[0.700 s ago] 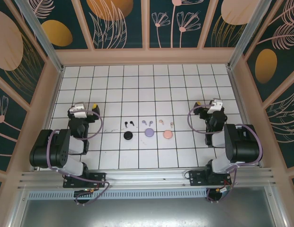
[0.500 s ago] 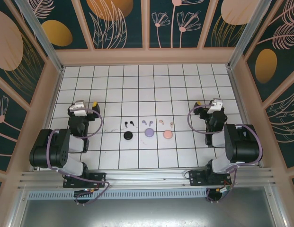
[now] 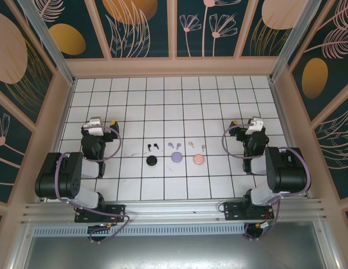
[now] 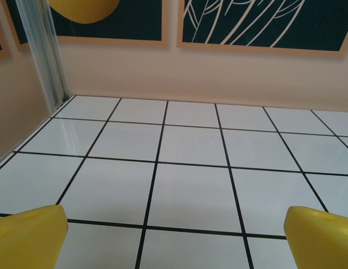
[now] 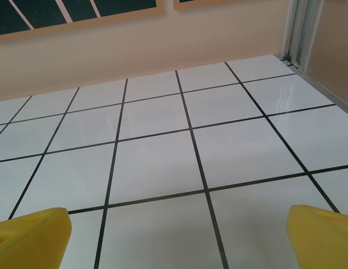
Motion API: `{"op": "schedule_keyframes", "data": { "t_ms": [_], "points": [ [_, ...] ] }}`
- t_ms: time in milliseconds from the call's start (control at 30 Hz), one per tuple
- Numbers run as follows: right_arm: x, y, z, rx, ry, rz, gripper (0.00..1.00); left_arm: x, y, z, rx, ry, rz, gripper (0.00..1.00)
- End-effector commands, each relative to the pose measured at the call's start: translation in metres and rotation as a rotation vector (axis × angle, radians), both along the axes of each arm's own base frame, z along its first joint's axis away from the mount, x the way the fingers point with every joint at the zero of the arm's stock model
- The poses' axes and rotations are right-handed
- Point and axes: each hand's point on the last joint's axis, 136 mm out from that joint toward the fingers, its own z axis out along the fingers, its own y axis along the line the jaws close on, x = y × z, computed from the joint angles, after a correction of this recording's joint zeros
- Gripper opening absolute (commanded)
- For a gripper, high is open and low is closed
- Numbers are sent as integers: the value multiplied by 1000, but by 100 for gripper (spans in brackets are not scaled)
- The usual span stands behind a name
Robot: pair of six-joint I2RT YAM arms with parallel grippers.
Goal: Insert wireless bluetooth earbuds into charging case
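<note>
From above, the earbuds (image 3: 174,145) are mere specks, shapes hard to make out, lying mid-surface (image 3: 162,95) just on the far side of three round cases (image 3: 176,157). Wrist views crop the yellow fingertips (image 4: 28,232). Left claw (image 4: 174,238) and right claw (image 5: 174,238) gape wide, holding nothing

Earbuds (image 3: 175,145) too tiny for detail; left end effector (image 4: 174,231) fingertips (image 4: 28,235) cropped.

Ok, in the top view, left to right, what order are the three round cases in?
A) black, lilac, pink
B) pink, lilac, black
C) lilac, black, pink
A: in the top view the black case is leftmost, the lilac case in the middle, the pink case rightmost.
</note>
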Motion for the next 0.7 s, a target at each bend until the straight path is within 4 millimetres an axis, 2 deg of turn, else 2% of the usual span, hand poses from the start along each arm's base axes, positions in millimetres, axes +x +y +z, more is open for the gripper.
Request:
{"op": "schedule_keyframes", "data": {
  "t_ms": [0,433,667],
  "points": [
    [6,1,12,-14,-44,19,99,5,5,5,-5,-10,24,99],
    [5,0,12,-11,-45,22,99,4,5,6,-4,-16,22,97],
    [8,-2,29,-8,-22,-1,98,20,0,19,5,51,-10,95]
  ]
}}
